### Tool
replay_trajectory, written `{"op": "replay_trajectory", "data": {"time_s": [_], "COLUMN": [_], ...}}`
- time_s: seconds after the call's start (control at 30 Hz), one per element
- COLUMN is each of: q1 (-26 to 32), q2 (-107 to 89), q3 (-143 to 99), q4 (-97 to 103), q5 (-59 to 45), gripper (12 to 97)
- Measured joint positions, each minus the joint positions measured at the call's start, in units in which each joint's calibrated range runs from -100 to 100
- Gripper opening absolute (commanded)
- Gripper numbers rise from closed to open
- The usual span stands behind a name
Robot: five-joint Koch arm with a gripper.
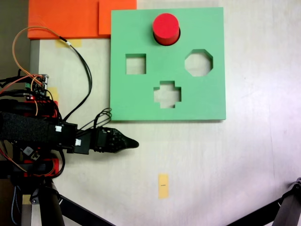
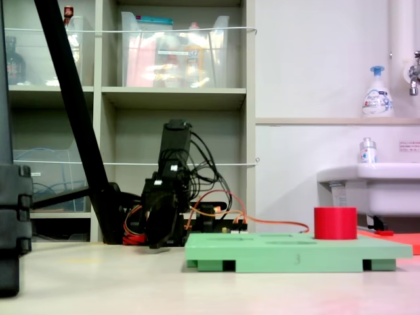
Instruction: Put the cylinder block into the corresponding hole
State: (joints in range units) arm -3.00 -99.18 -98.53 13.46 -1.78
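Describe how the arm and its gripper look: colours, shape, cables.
The arm is mostly black, with red printed parts near its base and small white connector tags along it. The gripper is black and tapers to a rounded point in the top-down fixed view. Thin black cables loop off it, and orange wires curl around a small circuit board at the base. In the low fixed view the arm looks like a dark column.

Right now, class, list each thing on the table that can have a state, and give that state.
Cylinder block: upright, seated in the round hole, top standing proud.
Green board: flat on the table.
Square hole: empty.
Octagonal hole: empty.
Cross hole: empty.
Gripper: holding nothing, fingers open or shut unclear.
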Motion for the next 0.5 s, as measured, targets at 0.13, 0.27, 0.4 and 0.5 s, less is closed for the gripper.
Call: {"op": "replay_trajectory", "data": {"time_s": [0.13,0.27,0.4,0.5], "q1": [0.0,0.15,0.2,0.2], "q2": [-0.27,-0.41,-0.41,-0.41], "q3": [0.0,0.0,0.0,0.0], "q4": [-6.17,-6.95,-6.95,-6.95], "q5": [0.68,0.98,0.98,0.98], "gripper": [45.3,46.0,51.0,51.0]}}
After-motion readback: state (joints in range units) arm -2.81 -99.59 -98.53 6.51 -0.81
